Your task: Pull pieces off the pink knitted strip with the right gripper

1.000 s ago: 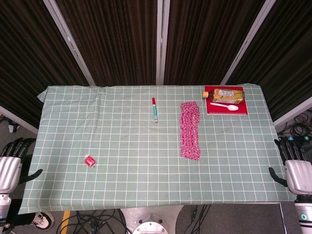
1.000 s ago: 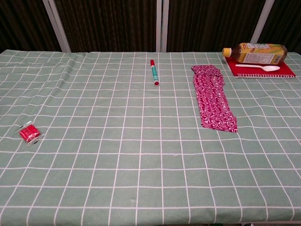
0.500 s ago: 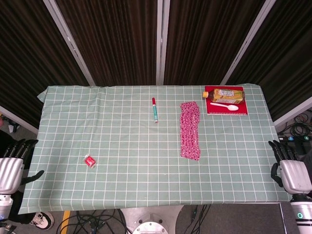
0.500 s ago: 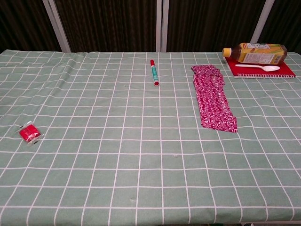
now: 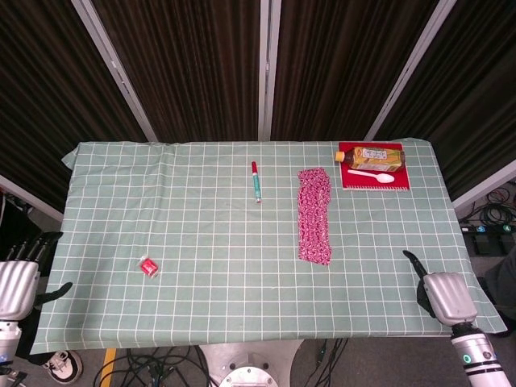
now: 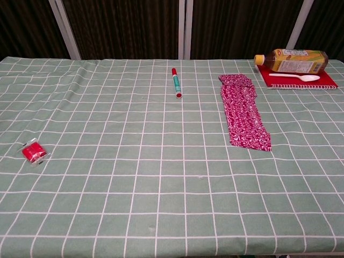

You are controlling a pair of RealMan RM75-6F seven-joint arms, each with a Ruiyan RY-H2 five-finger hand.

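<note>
**Reaching in from the near edge, nothing pulled yet**

At the lower right of the head view, my right hand [image 5: 446,294] hovers over the near corner of the table [image 5: 242,314], back of the hand up, holding nothing. One finger points up-frame toward the middle of the cloth; the rest are hidden under the palm, so I cannot tell how far they are spread. I judge I am placed here to begin the reach, since the strip lies up and to the left of me, well apart.

At the lower left edge, my left hand [image 5: 16,282] hangs off the table's side, fingers apart and empty. It has no part in this task, which is likely why it waits out there.

Going farther, a small red packet [image 5: 148,265] sits alone in the lower left part of the cloth. The pink knitted strip [image 5: 314,214] lies flat right of centre, running lengthwise away from me, its near end toward me; that end looks like the natural place to pinch. Left of it lies a marker [image 5: 256,181], and at the upper right a red notebook [image 5: 397,182] carries a bottle [image 5: 372,156] and a white spoon [image 5: 373,175].

The chest view shows neither hand. It does show the strip's [image 6: 243,110] far end bunched in folds, which the overhead view flattens.
</note>
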